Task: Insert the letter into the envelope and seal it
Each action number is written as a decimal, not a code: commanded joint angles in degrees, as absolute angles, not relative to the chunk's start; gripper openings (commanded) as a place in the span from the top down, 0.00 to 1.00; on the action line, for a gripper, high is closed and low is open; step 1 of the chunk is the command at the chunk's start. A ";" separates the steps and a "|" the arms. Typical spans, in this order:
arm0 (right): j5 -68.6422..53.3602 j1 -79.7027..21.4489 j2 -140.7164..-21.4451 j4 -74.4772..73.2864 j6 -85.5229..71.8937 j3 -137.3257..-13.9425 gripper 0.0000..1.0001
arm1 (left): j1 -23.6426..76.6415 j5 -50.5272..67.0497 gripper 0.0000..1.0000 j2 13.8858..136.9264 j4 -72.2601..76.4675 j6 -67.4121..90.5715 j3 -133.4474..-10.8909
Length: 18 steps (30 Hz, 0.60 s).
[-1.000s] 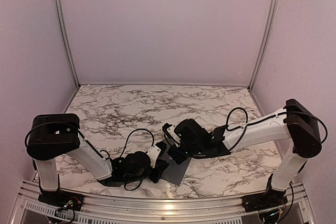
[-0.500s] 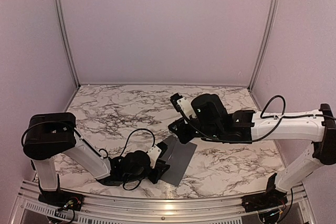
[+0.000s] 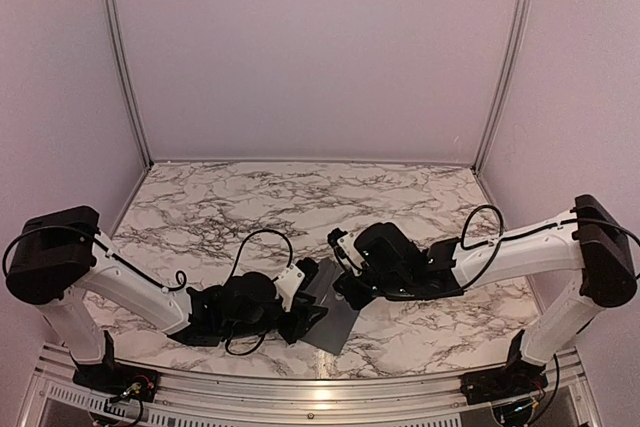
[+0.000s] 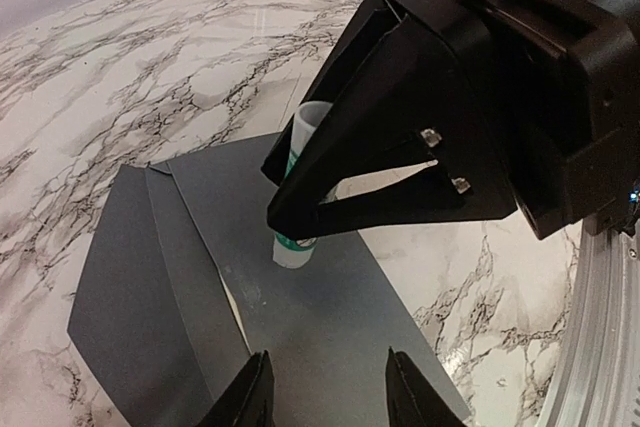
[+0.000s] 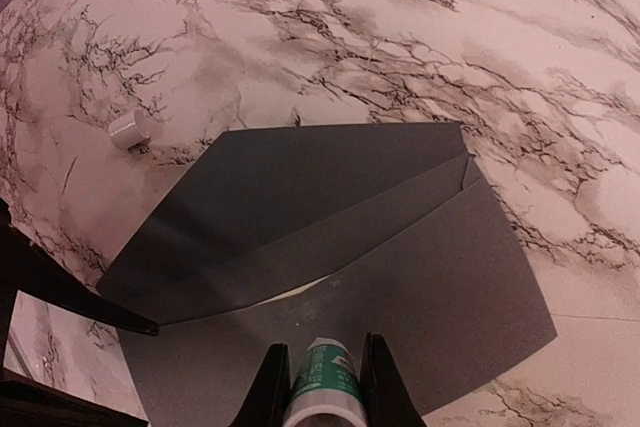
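Note:
The dark grey envelope (image 3: 338, 319) lies flat near the table's front edge with its flap (image 5: 300, 172) open. It also shows in the left wrist view (image 4: 320, 297). Only a thin cream sliver of the letter (image 5: 290, 293) shows at the envelope's mouth, also visible in the left wrist view (image 4: 233, 309). My right gripper (image 5: 322, 387) is shut on a white-and-green tube (image 4: 298, 192), whose tip hovers over the envelope's face. My left gripper (image 4: 328, 397) is open, its fingertips (image 4: 252, 395) low over the envelope's near part.
A small pale cap (image 5: 130, 129) lies on the marble table (image 3: 250, 207) just beyond the flap. The left gripper's dark fingertip (image 5: 60, 292) lies at the flap's left side. The metal front rail (image 3: 320, 387) runs close in front of the envelope.
The right arm lifted away toward the back right with the tube, then came back down over the envelope. The left arm's elbow swung out left; its gripper stayed at the envelope.

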<state>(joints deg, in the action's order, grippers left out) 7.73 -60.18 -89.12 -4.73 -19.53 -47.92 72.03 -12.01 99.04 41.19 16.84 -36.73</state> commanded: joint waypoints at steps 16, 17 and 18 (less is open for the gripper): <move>1.82 -59.89 -96.42 5.08 -21.08 -48.24 1.00 | 74.00 -16.61 0.90 108.18 39.28 20.32 -37.87; 1.89 -59.94 -96.60 5.19 -20.97 -48.25 1.00 | 74.00 -16.69 0.90 108.53 39.29 20.40 -37.92; 1.96 -59.94 -96.78 5.26 -20.92 -48.27 1.00 | 74.00 -16.70 0.90 108.90 39.40 20.55 -37.90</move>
